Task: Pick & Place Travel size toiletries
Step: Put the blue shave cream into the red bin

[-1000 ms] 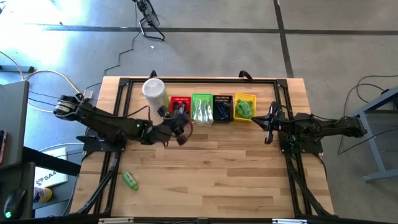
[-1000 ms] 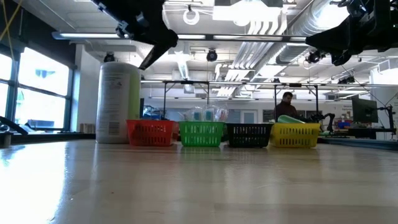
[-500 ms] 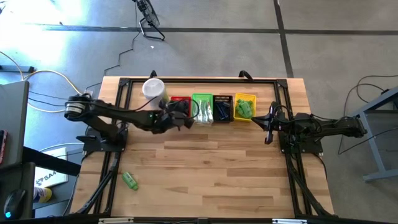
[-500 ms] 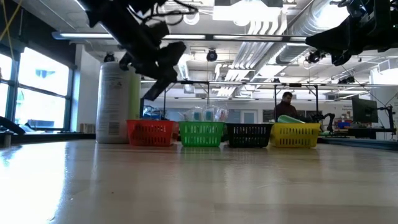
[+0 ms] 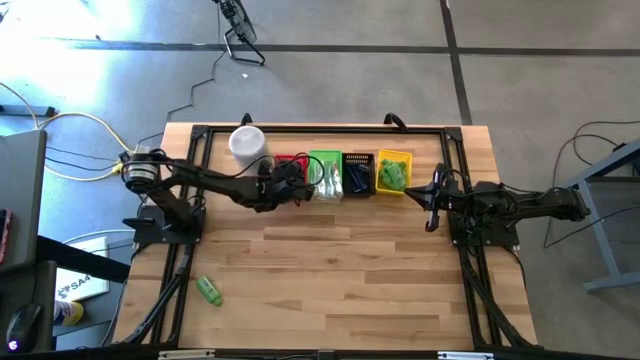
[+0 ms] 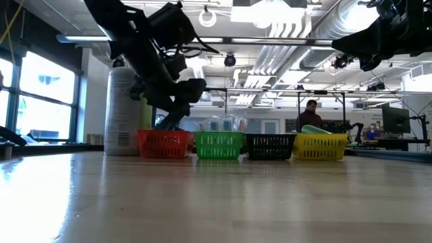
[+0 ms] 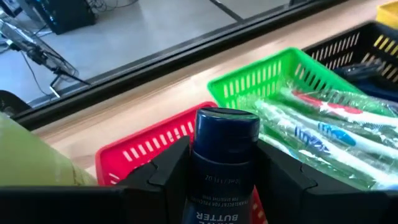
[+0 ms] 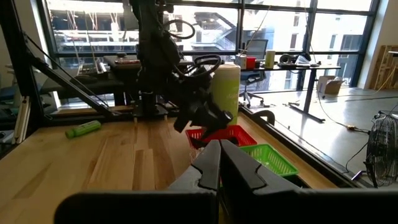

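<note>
Fingers (image 7: 175, 167) of my left arm were clamped on a dark navy tube (image 7: 222, 163), one on each side of it, cap end pointing forward. Left gripper (image 5: 297, 186) hung over the red basket (image 6: 163, 143) at the back of the surface (image 5: 330, 270), just beside the white canister (image 5: 247, 145). Tube was above the red basket, not yet inside it.

Green basket (image 7: 268, 73) next along held clear-wrapped toothbrushes (image 7: 314, 132). Then the black basket (image 5: 359, 174), then the yellow basket (image 5: 394, 171) with green bottles (image 5: 391, 176) in it. All four sat touching in a row.

One green bottle (image 5: 208, 290) lay alone near the front left of the surface, well apart from the baskets.

Right gripper (image 8: 219, 163) waited off to the right of the yellow basket, its fingers together, holding nothing.
</note>
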`<state>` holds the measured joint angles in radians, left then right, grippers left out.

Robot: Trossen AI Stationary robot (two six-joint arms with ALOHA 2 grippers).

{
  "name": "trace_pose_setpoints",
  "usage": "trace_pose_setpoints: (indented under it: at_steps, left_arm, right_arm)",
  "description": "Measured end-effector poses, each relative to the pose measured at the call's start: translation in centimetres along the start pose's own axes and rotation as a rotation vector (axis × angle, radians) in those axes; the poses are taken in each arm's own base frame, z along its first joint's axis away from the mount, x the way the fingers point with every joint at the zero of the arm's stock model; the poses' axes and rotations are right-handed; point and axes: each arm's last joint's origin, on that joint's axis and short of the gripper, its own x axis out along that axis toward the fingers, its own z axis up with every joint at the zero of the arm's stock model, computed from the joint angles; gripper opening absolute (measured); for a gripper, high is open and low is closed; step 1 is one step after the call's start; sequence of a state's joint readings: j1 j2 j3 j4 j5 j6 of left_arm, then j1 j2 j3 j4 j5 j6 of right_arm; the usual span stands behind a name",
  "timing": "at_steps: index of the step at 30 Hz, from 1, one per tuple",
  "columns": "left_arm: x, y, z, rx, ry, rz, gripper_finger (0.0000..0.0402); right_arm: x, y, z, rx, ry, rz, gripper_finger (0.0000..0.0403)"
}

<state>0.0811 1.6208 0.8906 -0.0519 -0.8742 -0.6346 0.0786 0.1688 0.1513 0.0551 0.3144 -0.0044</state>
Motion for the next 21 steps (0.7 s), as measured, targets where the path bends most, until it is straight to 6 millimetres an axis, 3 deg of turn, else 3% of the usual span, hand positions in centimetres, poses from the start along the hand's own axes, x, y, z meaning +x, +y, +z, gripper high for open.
trace_pose_setpoints:
  at_steps: [21]
  left_arm:
    - [0.31,-0.1,-0.38,0.021,0.014,0.001,0.0164]
  right_arm:
    - [0.0,0.0,0.0,0.0,0.0,0.0,0.0002]
